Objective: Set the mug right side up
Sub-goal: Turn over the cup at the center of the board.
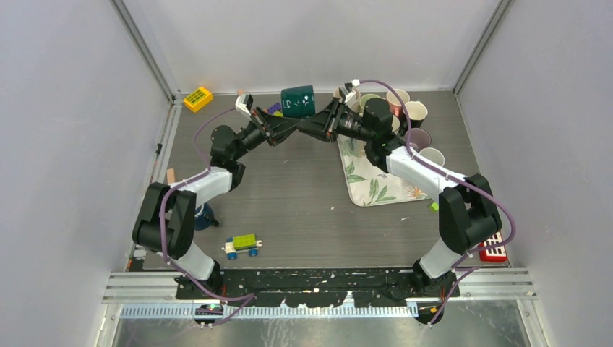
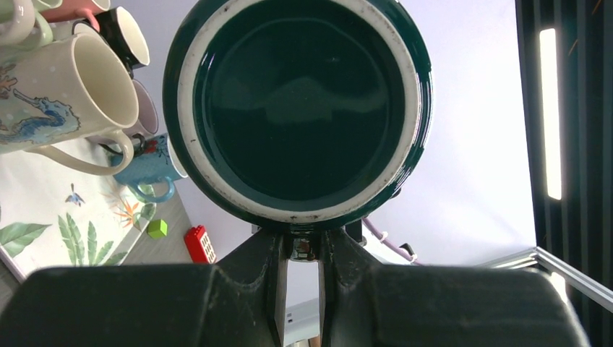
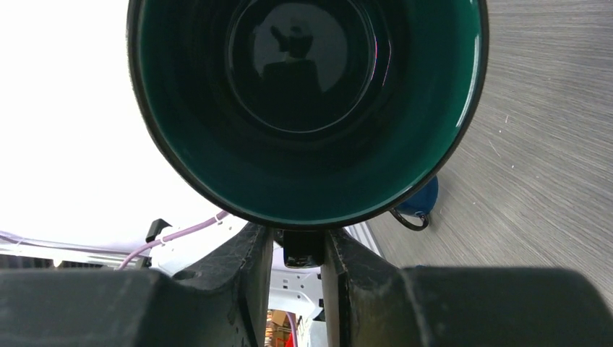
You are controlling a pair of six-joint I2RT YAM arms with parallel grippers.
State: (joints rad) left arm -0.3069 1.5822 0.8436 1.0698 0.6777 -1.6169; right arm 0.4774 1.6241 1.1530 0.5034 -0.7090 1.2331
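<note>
My left gripper [image 2: 302, 242] is clenched on the mug [image 1: 298, 101] by its handle [image 3: 302, 254], base toward me. My right gripper [image 3: 300, 237] flanks that handle (gripping or not, I cannot tell). The mug hangs sideways over the far table [image 1: 303, 195].

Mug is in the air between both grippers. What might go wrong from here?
1. The green mug hangs sideways above the table, pinched at one small spot by the left gripper. The right gripper flanks the same spot, its hold unclear. Releasing early may drop the mug.
2. Both grippers crowd one narrow place and may clash.
3. The other mugs stand close beside the right gripper; a swing could hit them.
</note>
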